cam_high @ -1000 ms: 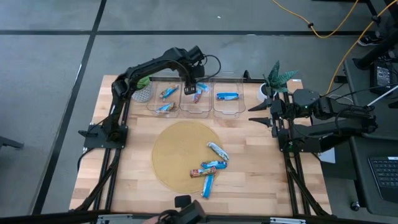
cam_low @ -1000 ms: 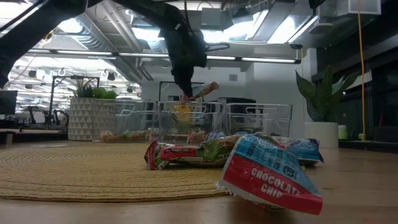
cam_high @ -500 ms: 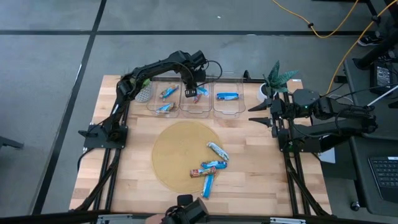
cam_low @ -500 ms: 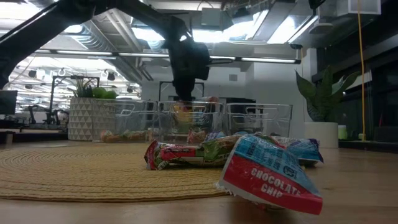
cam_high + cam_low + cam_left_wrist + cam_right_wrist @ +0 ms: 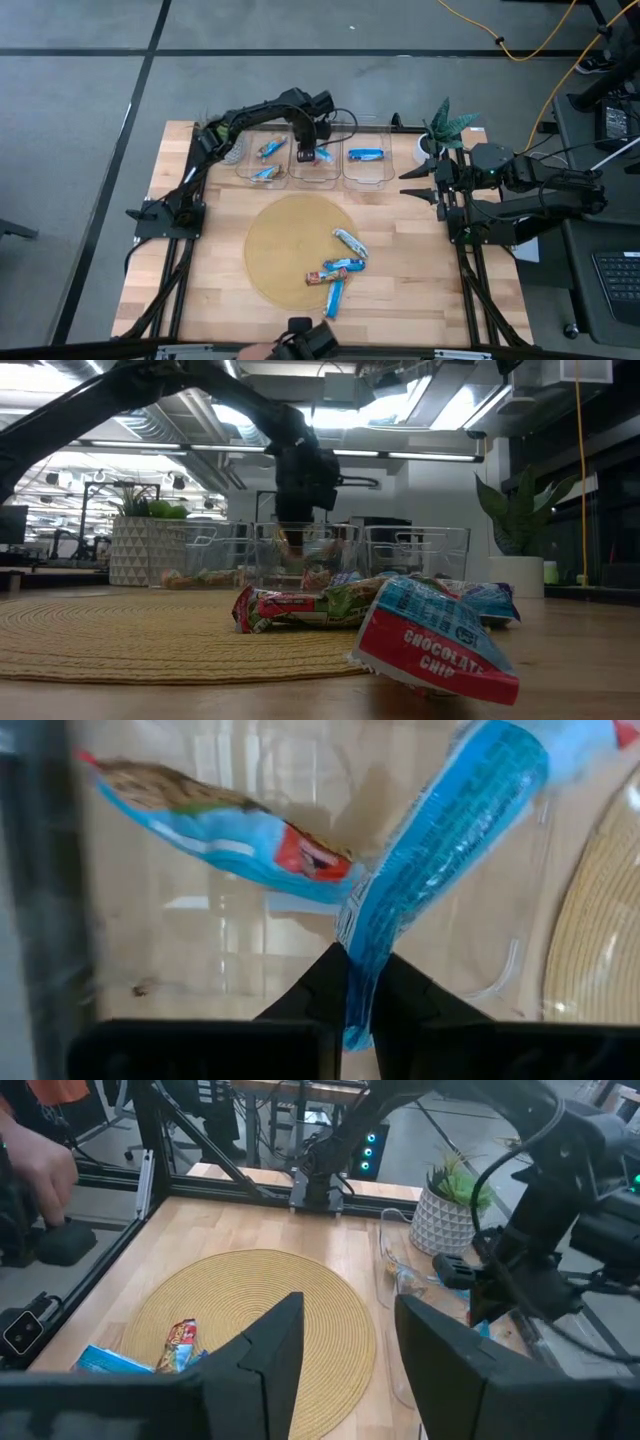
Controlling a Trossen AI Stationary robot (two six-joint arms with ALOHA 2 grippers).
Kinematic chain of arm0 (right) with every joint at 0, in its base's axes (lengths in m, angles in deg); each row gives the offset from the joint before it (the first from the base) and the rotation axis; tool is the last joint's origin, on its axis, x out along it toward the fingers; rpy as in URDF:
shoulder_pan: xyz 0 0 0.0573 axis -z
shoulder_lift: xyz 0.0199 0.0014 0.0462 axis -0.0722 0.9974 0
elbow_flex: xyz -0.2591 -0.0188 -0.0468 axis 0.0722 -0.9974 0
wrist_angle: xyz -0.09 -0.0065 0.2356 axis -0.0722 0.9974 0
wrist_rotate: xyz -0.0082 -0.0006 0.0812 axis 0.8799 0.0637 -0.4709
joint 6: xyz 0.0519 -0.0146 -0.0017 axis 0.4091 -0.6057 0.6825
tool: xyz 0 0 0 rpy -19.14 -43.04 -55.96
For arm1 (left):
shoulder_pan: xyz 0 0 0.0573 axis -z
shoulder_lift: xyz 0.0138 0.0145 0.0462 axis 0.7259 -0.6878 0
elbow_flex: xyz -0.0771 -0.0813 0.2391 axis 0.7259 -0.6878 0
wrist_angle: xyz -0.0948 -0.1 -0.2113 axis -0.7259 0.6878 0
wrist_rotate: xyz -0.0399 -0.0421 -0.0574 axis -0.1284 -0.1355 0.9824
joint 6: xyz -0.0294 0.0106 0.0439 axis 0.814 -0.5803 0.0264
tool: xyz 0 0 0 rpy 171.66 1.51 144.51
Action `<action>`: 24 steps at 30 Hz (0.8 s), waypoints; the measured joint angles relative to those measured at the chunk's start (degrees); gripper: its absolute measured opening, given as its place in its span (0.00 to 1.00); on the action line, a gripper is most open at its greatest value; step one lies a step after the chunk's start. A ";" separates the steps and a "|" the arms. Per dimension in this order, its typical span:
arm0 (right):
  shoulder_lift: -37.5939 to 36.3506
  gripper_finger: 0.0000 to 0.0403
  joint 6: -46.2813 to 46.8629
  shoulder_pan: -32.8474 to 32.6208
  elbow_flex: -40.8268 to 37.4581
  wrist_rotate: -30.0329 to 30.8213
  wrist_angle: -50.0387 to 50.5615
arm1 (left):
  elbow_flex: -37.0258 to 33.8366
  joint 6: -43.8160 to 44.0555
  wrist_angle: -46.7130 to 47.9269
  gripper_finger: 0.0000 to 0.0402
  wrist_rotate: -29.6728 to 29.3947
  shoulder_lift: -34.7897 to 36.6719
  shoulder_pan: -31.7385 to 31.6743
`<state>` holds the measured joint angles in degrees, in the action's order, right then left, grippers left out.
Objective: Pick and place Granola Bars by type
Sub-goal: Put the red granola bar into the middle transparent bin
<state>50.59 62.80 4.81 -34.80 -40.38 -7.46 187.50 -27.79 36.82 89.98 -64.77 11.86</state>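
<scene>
The left pincer [image 5: 310, 152] reaches down into the middle one of three clear bins [image 5: 313, 172] at the far side of the counter [image 5: 420, 270], its fingers pinched on the end of a blue granola bar [image 5: 440, 870]. In the left wrist view that bar hangs into the bin just beside another blue bar [image 5: 215, 835] with a red patch and a tan end, lying on the bin floor. Print runs along the held wrapper but cannot be read.

The left bin [image 5: 262, 166] holds two blue bars, and the right bin [image 5: 367, 168] holds one blue bar [image 5: 366, 155].

Four more bars lie on the round woven mat [image 5: 285, 250]: a pale one [image 5: 350, 243], a blue one [image 5: 344, 266], a red-brown one [image 5: 320, 278] and another blue one [image 5: 334, 297]. In the low view the nearest wrapper [image 5: 435, 645] reads "CHOCOLATE CHIP" in white on red.

The right pincer [image 5: 418, 183] waits at the right edge of the counter beside a potted plant [image 5: 445, 128], its fingers spread wide and holding nothing
</scene>
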 joint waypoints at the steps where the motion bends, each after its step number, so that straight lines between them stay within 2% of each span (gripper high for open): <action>1: 0.00 0.40 0.01 0.00 0.00 0.00 0.00 | 0.00 -0.10 0.30 0.05 -0.01 -0.36 0.23; 10: 0.00 0.40 -0.02 0.00 0.00 0.00 0.32 | -0.02 -0.18 1.39 0.07 -1.07 -2.68 2.45; 24: 0.00 0.40 -0.02 0.00 0.00 0.00 0.32 | -0.02 1.61 1.92 0.23 -1.03 -2.59 2.82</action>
<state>50.59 62.79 4.81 -34.80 -40.38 -7.15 187.47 -26.18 38.73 88.95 -67.36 14.68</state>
